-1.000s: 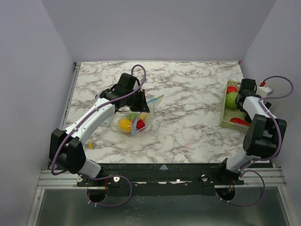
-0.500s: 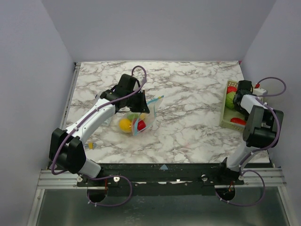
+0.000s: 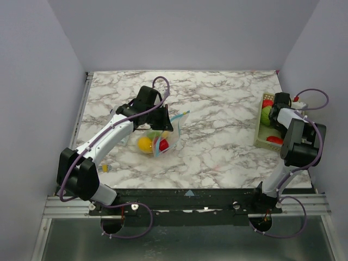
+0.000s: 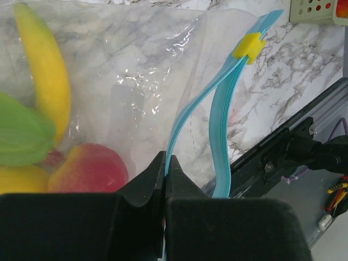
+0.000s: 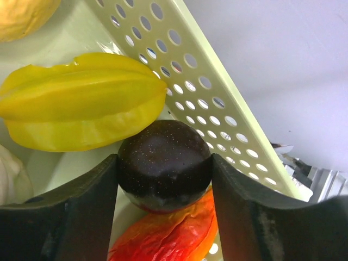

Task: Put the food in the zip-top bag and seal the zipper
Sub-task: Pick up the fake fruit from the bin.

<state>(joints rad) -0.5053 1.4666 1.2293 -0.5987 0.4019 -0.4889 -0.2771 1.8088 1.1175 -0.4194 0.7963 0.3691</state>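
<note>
The clear zip-top bag (image 3: pixel 160 138) lies left of centre and holds a yellow banana (image 4: pixel 46 70), a green piece (image 4: pixel 22 136) and a red fruit (image 4: pixel 89 168). My left gripper (image 4: pixel 165 160) is shut on the teal zipper strip (image 4: pixel 187 111), whose yellow slider (image 4: pixel 249 46) sits at the far end. My right gripper (image 5: pixel 165 168) is inside the yellow-green basket (image 3: pixel 266 128), its fingers (image 5: pixel 81 201) pressed on both sides of a dark round fruit (image 5: pixel 163 163). A yellow starfruit (image 5: pixel 81 111) and a red-orange pepper (image 5: pixel 168 236) lie beside it.
The basket wall (image 5: pixel 206 81) rises close on the right of the right gripper. A small yellow-and-blue item (image 3: pixel 105 168) lies near the table's front left edge. Grey walls enclose the marble table (image 3: pixel 217 109).
The right arm has folded further down into the basket. The left gripper has stayed on the bag's zipper, the bag hardly moved.
</note>
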